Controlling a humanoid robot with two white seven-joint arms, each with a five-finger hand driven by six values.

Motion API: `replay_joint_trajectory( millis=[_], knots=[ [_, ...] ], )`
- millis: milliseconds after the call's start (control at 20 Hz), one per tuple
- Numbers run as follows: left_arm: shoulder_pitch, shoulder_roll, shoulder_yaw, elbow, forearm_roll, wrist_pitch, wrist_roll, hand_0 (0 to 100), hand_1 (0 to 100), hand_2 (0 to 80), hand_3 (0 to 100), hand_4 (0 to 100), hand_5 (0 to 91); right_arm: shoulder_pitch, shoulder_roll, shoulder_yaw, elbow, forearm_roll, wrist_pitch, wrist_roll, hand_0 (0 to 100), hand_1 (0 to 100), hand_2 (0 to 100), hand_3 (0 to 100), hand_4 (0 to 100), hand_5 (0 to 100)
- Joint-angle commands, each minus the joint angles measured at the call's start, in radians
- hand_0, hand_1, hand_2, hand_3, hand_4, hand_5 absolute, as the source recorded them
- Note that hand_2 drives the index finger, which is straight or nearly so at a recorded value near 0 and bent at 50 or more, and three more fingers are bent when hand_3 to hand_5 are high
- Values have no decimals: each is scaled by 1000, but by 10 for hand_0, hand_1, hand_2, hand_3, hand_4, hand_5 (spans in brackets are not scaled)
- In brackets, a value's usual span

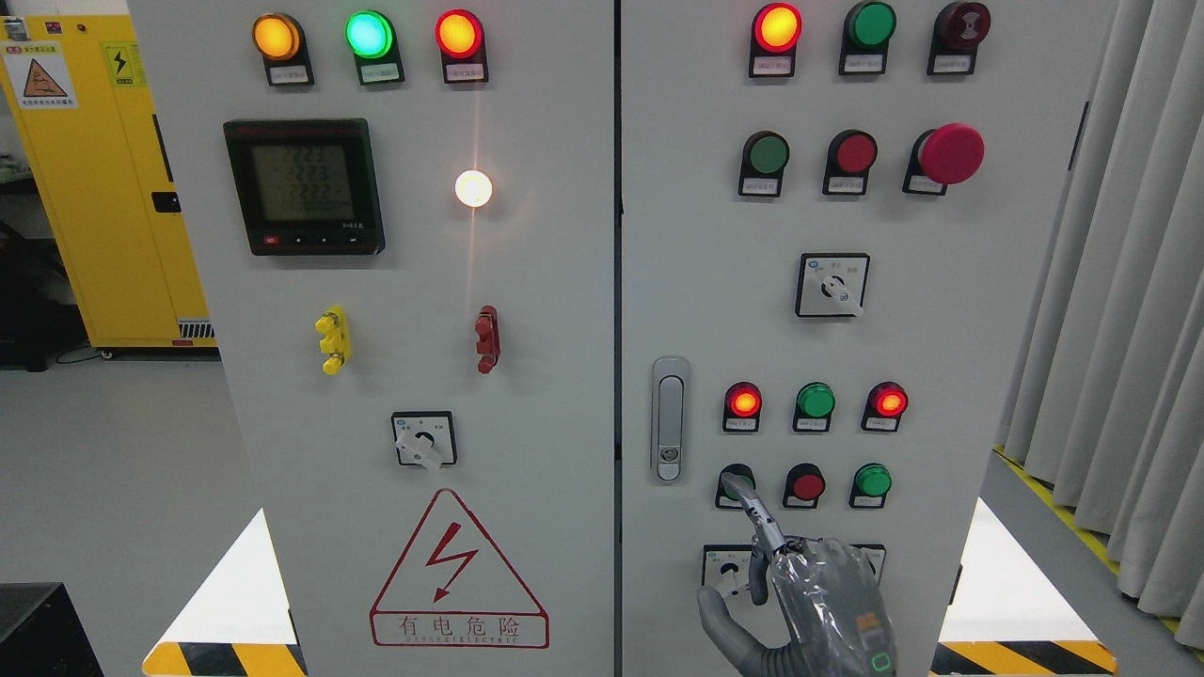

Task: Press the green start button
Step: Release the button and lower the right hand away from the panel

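My right hand comes up from the bottom edge, right of the middle, wrapped in a clear cover. Its index finger is stretched out straight and its tip rests on the green start button, the leftmost one in the lowest row of three push buttons on the right cabinet door. The other fingers are curled in toward the palm and the thumb sticks out to the left; the hand grips nothing, it only points. Whether the button is pushed in, I cannot tell.

Just right of the button in the same row sit a red button and another green button. Above them is a row of three lamps: a lit red lamp, a green lamp, and a second lit red one. My hand covers part of a rotary switch below the button row. Left of the buttons is the grey door latch.

Higher on the same door is a selector switch, and above it a big red mushroom button.

On the left cabinet door I see a digital meter, a glowing white lamp, and a red lightning warning triangle. A yellow cabinet stands behind at the far left.
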Motion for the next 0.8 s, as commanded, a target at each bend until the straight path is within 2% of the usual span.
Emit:
replay_joint_trajectory(
  millis=[0, 100, 150, 200, 300, 400, 750],
  knots=[
    [0, 0, 0, 0, 0, -1, 0, 120, 556, 0, 0, 0, 0, 49, 9, 49, -71, -423, -25, 3, 409, 649, 69, 520, 544, 566],
    [0, 0, 0, 0, 0, -1, 0, 120, 556, 0, 0, 0, 0, 68, 9, 52, -93, -603, -16, 4, 378, 600, 43, 274, 279, 238],
    [0, 0, 0, 0, 0, -1, 0, 120, 556, 0, 0, 0, 0, 72, 7, 52, -102, -675, -15, 4, 373, 590, 34, 250, 258, 215],
    [0, 0, 0, 0, 0, -1, 0, 120, 556, 0, 0, 0, 0, 77, 6, 52, -110, -732, -15, 7, 373, 560, 0, 173, 194, 147],
    [0, 0, 0, 0, 0, -1, 0, 120, 556, 0, 0, 0, 0, 101, 4, 58, -113, -803, -4, 27, 372, 510, 0, 160, 179, 126],
    [0, 0, 0, 0, 0, -1, 0, 120, 556, 0, 0, 0, 0, 117, 4, 84, -118, -837, 4, 29, 372, 464, 0, 134, 152, 113],
    [0, 0, 0, 0, 0, -1, 0, 120, 556, 0, 0, 0, 0, 141, 4, 92, -124, -855, 17, 29, 340, 447, 0, 84, 116, 87]
  ],
)
